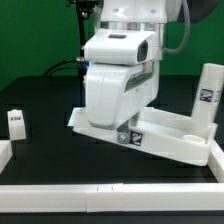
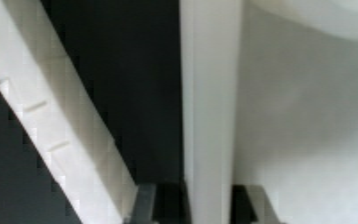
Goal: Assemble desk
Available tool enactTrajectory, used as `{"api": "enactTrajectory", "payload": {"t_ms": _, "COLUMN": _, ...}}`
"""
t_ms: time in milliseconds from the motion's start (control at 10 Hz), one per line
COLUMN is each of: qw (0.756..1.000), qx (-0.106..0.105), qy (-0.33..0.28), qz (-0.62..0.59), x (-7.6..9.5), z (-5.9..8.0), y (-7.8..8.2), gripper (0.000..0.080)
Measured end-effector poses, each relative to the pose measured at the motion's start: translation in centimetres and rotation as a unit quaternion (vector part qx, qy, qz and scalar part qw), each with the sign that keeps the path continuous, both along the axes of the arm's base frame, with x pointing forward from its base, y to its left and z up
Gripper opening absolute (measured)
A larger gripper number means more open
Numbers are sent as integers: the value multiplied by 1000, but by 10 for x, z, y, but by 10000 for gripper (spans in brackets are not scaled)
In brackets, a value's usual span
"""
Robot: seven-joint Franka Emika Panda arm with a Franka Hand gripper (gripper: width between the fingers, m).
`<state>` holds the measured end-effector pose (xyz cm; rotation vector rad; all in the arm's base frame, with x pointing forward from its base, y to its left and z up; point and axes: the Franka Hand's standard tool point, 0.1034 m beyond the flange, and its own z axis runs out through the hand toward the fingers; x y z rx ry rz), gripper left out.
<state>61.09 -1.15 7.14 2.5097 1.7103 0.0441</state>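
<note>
The white desk tabletop [image 1: 175,135] is held up above the dark table, running from the middle toward the exterior view's right. One white leg [image 1: 206,96] with a black-and-white tag stands upright at its far right corner. Another short tagged leg [image 1: 15,123] stands apart at the exterior view's left. My gripper [image 1: 128,133] is down on the tabletop's near edge. In the wrist view my gripper [image 2: 208,205] straddles the tabletop's raised rim [image 2: 208,90], with a dark finger [image 2: 163,205] on each side, shut on it.
A white border rail [image 1: 110,195] runs along the front of the table, with another piece [image 1: 5,152] at the exterior view's left. In the wrist view a white rail [image 2: 51,120] runs slantwise beside the tabletop. A green backdrop stands behind.
</note>
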Motion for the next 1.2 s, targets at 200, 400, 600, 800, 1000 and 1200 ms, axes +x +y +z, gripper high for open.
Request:
{"api": "enactTrajectory", "payload": {"t_ms": 200, "qw": 993, "qx": -17, "qy": 6, "qz": 113, "x": 9, "z": -3, "y": -9, "gripper": 55}}
{"api": "enactTrajectory", "payload": {"t_ms": 400, "qw": 982, "qx": -26, "qy": 5, "qz": 188, "x": 38, "z": -2, "y": -14, "gripper": 55}}
{"api": "enactTrajectory", "payload": {"t_ms": 600, "qw": 984, "qx": -24, "qy": -1, "qz": 178, "x": 44, "z": -3, "y": -18, "gripper": 55}}
{"api": "enactTrajectory", "payload": {"t_ms": 800, "qw": 984, "qx": -27, "qy": 1, "qz": 176, "x": 43, "z": -5, "y": -20, "gripper": 55}}
{"api": "enactTrajectory", "payload": {"t_ms": 1000, "qw": 989, "qx": -23, "qy": 0, "qz": 143, "x": 42, "z": -15, "y": -6, "gripper": 55}}
{"api": "enactTrajectory", "payload": {"t_ms": 1200, "qw": 990, "qx": -17, "qy": -6, "qz": 140, "x": 47, "z": -16, "y": 11, "gripper": 55}}
